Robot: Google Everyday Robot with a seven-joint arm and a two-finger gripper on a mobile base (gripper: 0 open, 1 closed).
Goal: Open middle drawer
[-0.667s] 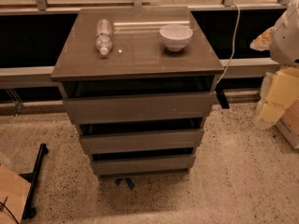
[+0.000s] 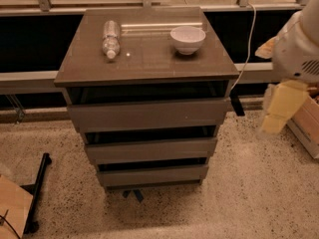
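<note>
The grey-brown cabinet (image 2: 149, 63) stands in the middle of the camera view with three handleless drawers. The middle drawer (image 2: 150, 150) is the second flat front, with a dark gap above it. The deeper top drawer (image 2: 148, 114) is above it and the lowest drawer (image 2: 152, 175) is below it. My white arm (image 2: 299, 49) comes in at the right edge. My pale yellow gripper (image 2: 277, 112) hangs down to the right of the cabinet, level with the top drawer. It is clear of the cabinet and touches nothing.
A plastic bottle (image 2: 110, 39) lies on the cabinet top beside a white bowl (image 2: 188, 39). A white cable (image 2: 247, 49) hangs at the cabinet's right side with a dark piece (image 2: 237, 106) below it. A box (image 2: 306, 123) stands far right and a black stand (image 2: 37, 190) lower left, on speckled floor.
My arm and gripper have shifted a little to the left, toward the cabinet. The drawers, bottle and bowl have not moved.
</note>
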